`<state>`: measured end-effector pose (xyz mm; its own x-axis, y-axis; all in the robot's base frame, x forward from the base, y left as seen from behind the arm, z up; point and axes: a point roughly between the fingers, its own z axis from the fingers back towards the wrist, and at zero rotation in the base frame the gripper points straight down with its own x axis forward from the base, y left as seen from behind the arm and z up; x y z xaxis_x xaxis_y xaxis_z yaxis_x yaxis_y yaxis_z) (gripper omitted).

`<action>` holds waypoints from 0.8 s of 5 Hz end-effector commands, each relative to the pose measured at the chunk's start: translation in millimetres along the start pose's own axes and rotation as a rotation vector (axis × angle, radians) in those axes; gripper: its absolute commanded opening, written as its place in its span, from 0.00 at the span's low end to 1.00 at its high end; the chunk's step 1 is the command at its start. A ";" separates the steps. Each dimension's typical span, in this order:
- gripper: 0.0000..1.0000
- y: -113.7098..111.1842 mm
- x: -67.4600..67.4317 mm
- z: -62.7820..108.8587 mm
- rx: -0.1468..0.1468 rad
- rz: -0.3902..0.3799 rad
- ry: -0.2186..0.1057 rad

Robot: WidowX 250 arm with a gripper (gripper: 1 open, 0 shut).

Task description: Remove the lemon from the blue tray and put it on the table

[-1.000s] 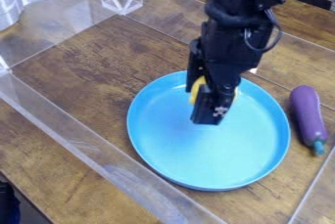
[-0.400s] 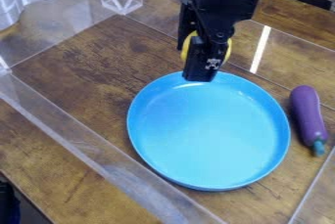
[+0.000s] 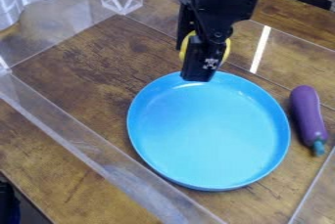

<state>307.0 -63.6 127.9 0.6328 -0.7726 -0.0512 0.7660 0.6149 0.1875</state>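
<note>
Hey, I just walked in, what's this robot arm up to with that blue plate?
The arm's claw is shut on a small yellow lemon and holds it in the air over the far rim of the blue tray. The tray itself has nothing in it now. The lemon has not yet been set on the wooden table. A purple eggplant lies on the table just to the right of the tray, untouched.

Bare table lies open left of the blue tray — acrylic walls fence it; an eggplant blocks the right.
</note>
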 end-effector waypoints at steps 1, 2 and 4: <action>0.00 14.7 -4.8 20.5 0.049 0.032 -0.050; 0.00 16.6 -5.5 17.8 0.048 0.034 -0.044; 0.00 20.3 -11.3 16.6 0.051 0.038 -0.029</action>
<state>309.6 -50.5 128.7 0.6441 -0.7622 -0.0640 0.7568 0.6230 0.1977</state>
